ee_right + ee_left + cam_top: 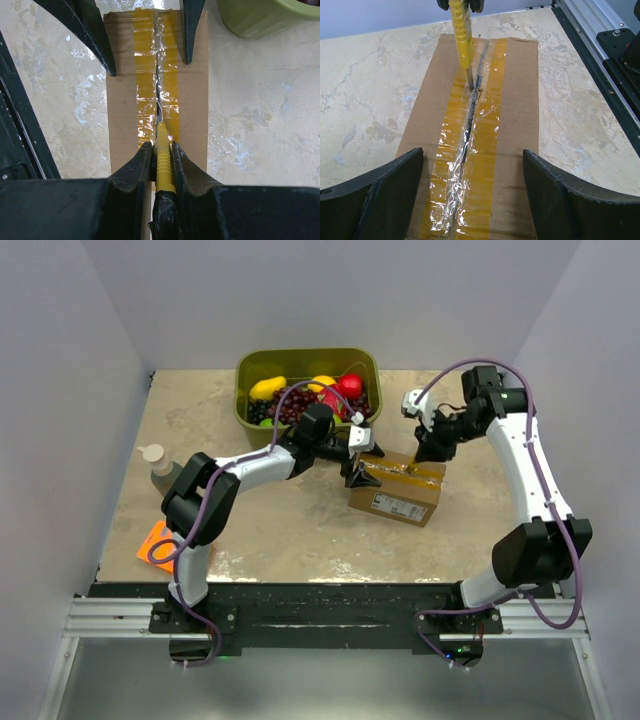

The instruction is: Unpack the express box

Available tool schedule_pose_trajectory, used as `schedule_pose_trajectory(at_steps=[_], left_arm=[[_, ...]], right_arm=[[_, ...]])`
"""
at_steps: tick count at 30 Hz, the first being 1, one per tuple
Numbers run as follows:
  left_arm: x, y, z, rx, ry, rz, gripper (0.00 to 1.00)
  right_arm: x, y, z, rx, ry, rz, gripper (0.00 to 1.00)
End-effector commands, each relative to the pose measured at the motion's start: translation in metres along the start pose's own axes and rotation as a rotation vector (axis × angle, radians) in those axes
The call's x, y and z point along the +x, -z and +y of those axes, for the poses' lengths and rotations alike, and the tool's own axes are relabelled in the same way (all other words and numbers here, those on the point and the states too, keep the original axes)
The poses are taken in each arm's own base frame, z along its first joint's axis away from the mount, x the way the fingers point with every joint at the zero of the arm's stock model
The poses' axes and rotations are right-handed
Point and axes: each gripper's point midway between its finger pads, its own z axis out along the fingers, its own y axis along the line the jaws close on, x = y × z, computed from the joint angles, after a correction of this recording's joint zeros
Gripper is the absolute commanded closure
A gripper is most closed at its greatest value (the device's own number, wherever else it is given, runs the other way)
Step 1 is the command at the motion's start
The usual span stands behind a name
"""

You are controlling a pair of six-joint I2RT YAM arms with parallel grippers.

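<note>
Express box (395,495), a brown cardboard carton with glossy tan tape (490,100) down its top seam, sits mid-table just in front of the green plastic tub of fruit (250,410). My right gripper (162,147) is clamped narrow on a yellow-handled knife (164,165) whose blade is sunk in the seam. My left gripper (472,155) is spread wide, one finger on each side of the seam at the carton's other end.

My worries are these. I can't tell whether those left fingers actually press the cardboard. If they don't, blade drag could shove the whole box along. The cut line also runs straight toward that gripper, so overshooting would strike it. Going too deep might score whatever is inside.

The left wrist view shows the blade tip in the ragged slit. The right wrist view hides it behind the handle but shows both left fingers flanking the seam. Only the overhead camera shows the white label (395,506) on the side.
</note>
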Motion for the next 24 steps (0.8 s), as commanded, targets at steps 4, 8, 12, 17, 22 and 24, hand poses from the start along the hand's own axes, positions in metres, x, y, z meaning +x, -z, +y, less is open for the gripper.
schedule_pose_trajectory(at_steps=[4,8,12,17,22,24], left_arm=[[0.059,0.002,-0.012,-0.005,0.149,0.134,0.16],[0.061,0.002,-0.012,-0.007,0.149,0.137,0.16],[0.062,0.002,-0.013,-0.007,0.152,0.139,0.16],[0.062,0.003,-0.012,-0.012,0.151,0.144,0.16],[0.063,0.002,-0.011,-0.015,0.146,0.147,0.16],[0.063,0.002,-0.01,-0.016,0.138,0.148,0.16]], right_arm=[[0.001,-0.004,0.004,-0.025,0.004,-0.015,1.0],[0.007,-0.008,0.007,-0.046,-0.006,-0.003,1.0],[0.012,-0.014,0.008,-0.055,-0.002,0.005,1.0],[0.014,-0.012,0.008,-0.052,0.01,0.018,1.0],[0.017,0.0,0.007,-0.027,0.036,0.062,1.0],[0.018,0.004,0.008,-0.02,0.036,0.074,1.0]])
